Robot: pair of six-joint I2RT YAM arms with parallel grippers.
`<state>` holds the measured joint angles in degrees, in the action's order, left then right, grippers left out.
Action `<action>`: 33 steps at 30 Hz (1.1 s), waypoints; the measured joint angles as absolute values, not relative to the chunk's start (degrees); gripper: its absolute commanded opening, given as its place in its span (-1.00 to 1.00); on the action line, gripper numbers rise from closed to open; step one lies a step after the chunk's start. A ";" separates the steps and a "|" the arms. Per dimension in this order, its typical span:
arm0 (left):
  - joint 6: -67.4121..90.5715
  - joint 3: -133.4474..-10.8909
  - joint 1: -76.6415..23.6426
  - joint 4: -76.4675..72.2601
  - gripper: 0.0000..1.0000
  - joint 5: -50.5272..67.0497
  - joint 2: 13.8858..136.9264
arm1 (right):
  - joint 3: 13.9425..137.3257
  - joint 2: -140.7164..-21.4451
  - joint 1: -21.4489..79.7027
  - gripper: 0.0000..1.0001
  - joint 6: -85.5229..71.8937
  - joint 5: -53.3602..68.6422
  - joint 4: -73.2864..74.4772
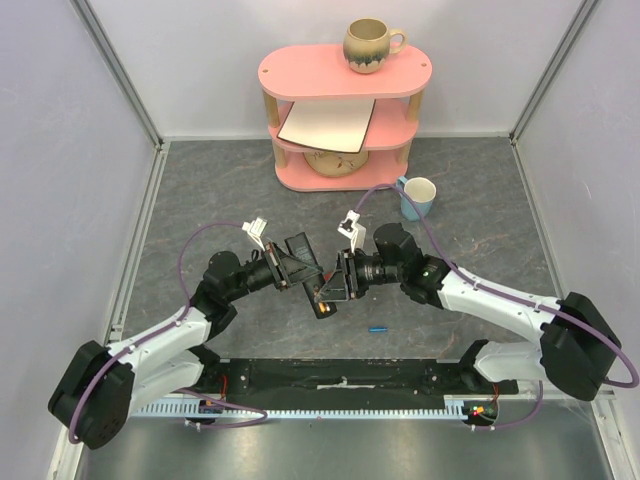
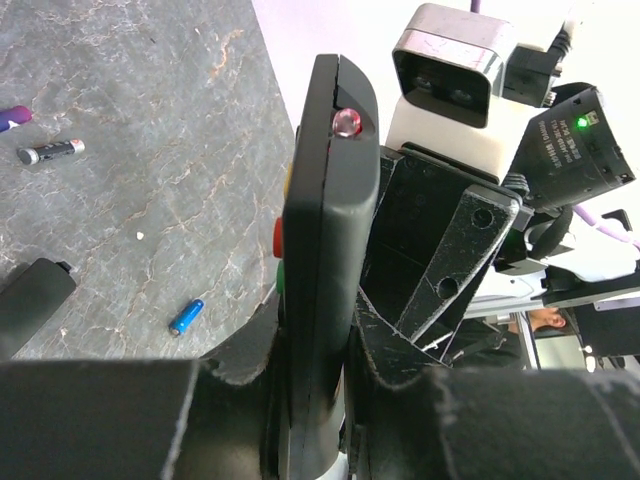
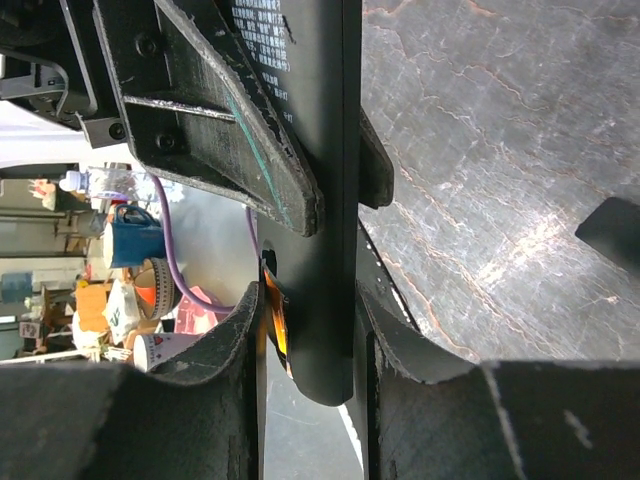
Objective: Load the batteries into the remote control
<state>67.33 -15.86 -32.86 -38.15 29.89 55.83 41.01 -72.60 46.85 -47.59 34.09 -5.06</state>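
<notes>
Hands first: our left hand (image 1: 308, 272) and our right hand (image 1: 342, 280) meet above the middle of the table (image 1: 480, 220), and both are closed on the remote control (image 2: 325, 230). We hold it up in the air flat, with its long side running toward the arm bases.

None of the batteries is in a hand. The blue battery (image 1: 377, 328) lies flat on the table, a little to the right of the hands and closer to the arm bases. Its long side runs left to right, and our right arm is nearer to it. The left wrist view also shows a dark and silver battery (image 2: 50, 152) lying on the table, and a purple tip (image 2: 12, 117) at the picture's edge that may be one more.

We think one hand must let go and fetch a battery while the other holds the remote. The right hand looks best for the blue one. We cannot see if the battery space is open; a flat black piece (image 2: 30, 300) on the table may be its lid
</notes>
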 measured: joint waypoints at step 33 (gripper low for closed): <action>66.89 -16.16 -33.04 -35.18 -0.96 28.47 54.96 | 37.89 -69.28 44.82 0.12 -49.89 31.33 -7.27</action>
